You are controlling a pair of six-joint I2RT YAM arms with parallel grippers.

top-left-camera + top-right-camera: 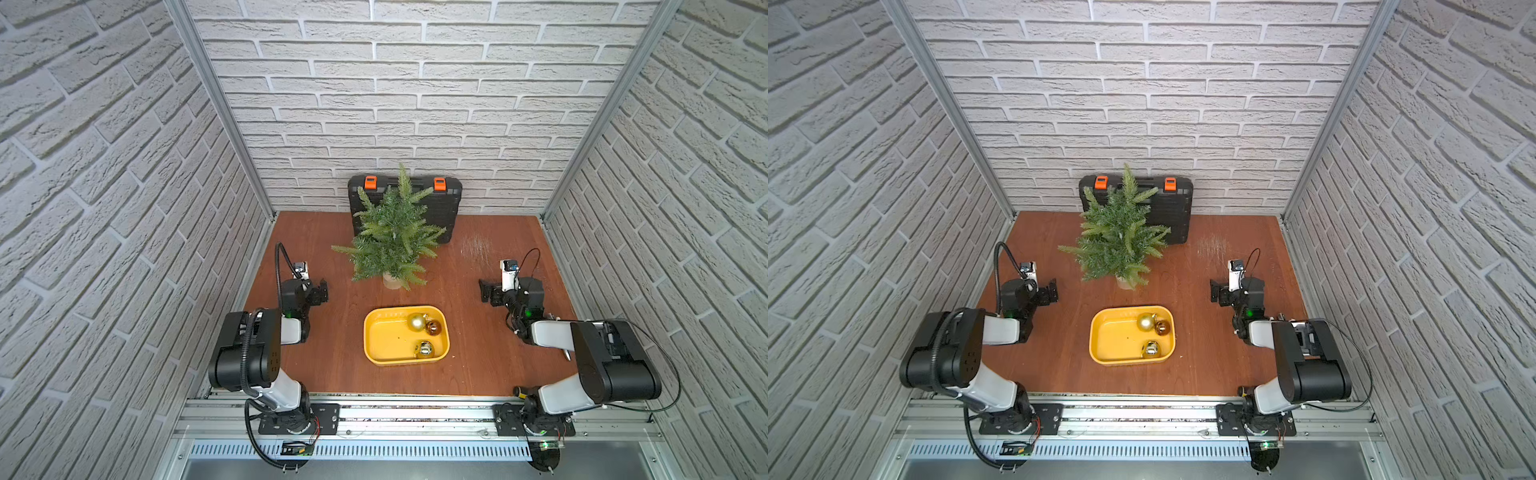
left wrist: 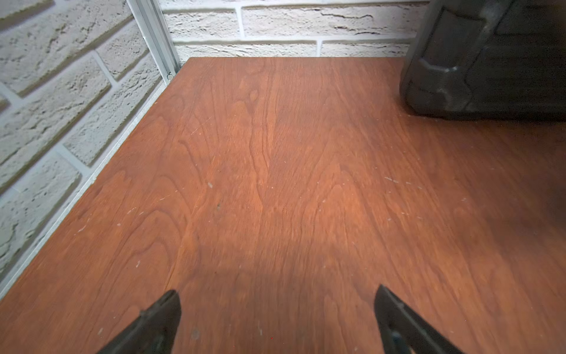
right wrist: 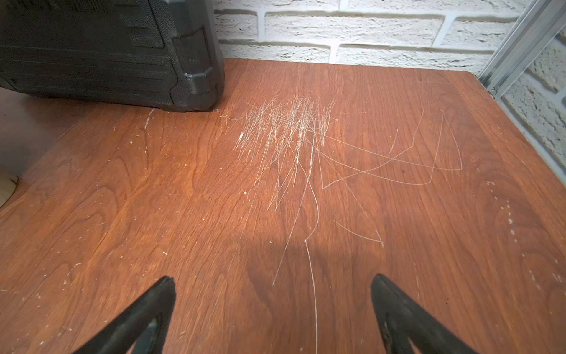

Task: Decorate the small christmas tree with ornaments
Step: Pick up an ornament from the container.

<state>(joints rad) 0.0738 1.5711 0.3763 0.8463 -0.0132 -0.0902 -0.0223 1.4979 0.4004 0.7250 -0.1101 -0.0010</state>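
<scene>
Tree: one small christmas tree [image 1: 392, 237] is standing upright, long axis vertical, tip pointing up, far centre on the table [image 1: 478, 374], in front of one black case [image 1: 446, 208]; green spiky needles, pale base.
Ornaments: three are lying in one yellow tray [image 1: 384, 345], nearer than the tree: matte gold bauble [image 1: 416, 322] just beside copper bauble [image 1: 433, 327], shiny gold bauble [image 1: 424, 349] nearer, apart.
Left gripper [image 2: 277, 292]: is gaping wide, holding nothing.
Right gripper [image 3: 272, 280]: is gaping wide, holding nothing.

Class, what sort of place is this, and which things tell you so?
Probably a robot test cell, not a home: left arm and right arm bolted to an aluminium rail, brick-pattern panels in metal framing.
</scene>
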